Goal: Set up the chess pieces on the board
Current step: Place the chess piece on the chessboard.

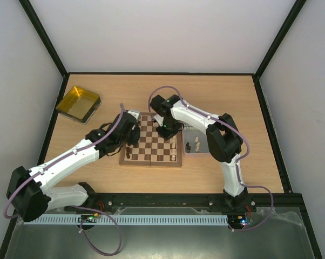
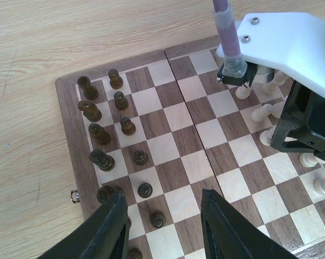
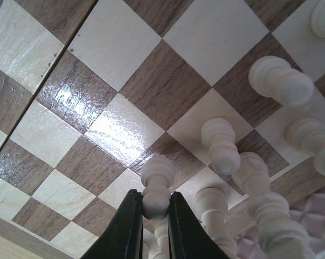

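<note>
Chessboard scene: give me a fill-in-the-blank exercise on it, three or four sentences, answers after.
The right gripper is shut on a pawn whose colour is ____. The left gripper hangs over the board with its jaws ____. In the top view the dark pieces stand along the board's ____ side. The tray at the far left of the table is coloured ____.
Missing words: pale; open; left; yellow.

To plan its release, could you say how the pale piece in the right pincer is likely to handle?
The pale piece looks turned and smooth, so it may slip in the right pincer, which grips its narrow neck. Short and wide at the base, it probably stands fairly steadily. A nudge could topple its close neighbours.
</note>
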Tool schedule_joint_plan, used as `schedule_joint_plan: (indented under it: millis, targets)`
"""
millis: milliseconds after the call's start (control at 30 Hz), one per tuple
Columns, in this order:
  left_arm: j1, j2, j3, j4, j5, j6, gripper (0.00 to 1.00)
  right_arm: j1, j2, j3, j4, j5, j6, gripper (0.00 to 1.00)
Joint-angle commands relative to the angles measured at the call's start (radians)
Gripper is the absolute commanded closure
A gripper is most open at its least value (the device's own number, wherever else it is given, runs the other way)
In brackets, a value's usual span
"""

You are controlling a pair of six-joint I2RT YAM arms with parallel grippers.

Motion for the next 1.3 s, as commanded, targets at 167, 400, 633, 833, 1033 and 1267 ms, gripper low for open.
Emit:
schedule_joint_plan:
  millis: [167, 400, 633, 833, 1033, 1267]
  targets:
    - [0.006, -0.007, -0.010, 0.011, 0.012, 0.012, 0.61, 0.011, 0.010, -0.021, -0.032, 0.019, -0.001, 0.92]
    - [0.006, -0.005, -0.009, 0.014, 0.018, 0.013, 0.61, 0.011, 0.005, -0.037, -0.030, 0.038, -0.001, 0.92]
    - [0.009, -0.004, -0.009, 0.015, 0.025, 0.014, 0.61, 0.011, 0.003, -0.039, -0.032, 0.038, -0.001, 0.83]
    - [0.009, 0.002, -0.009, 0.017, 0.029, 0.015, 0.61, 0.011, 0.004, -0.025, -0.034, 0.034, -0.002, 0.79]
    - [0.012, 0.004, -0.008, 0.019, 0.031, 0.015, 0.61, 0.011, 0.000, -0.018, -0.038, 0.028, -0.004, 0.84]
    - [0.014, 0.008, -0.009, 0.019, 0.035, 0.015, 0.60, 0.011, -0.003, -0.013, -0.038, 0.020, -0.004, 0.89]
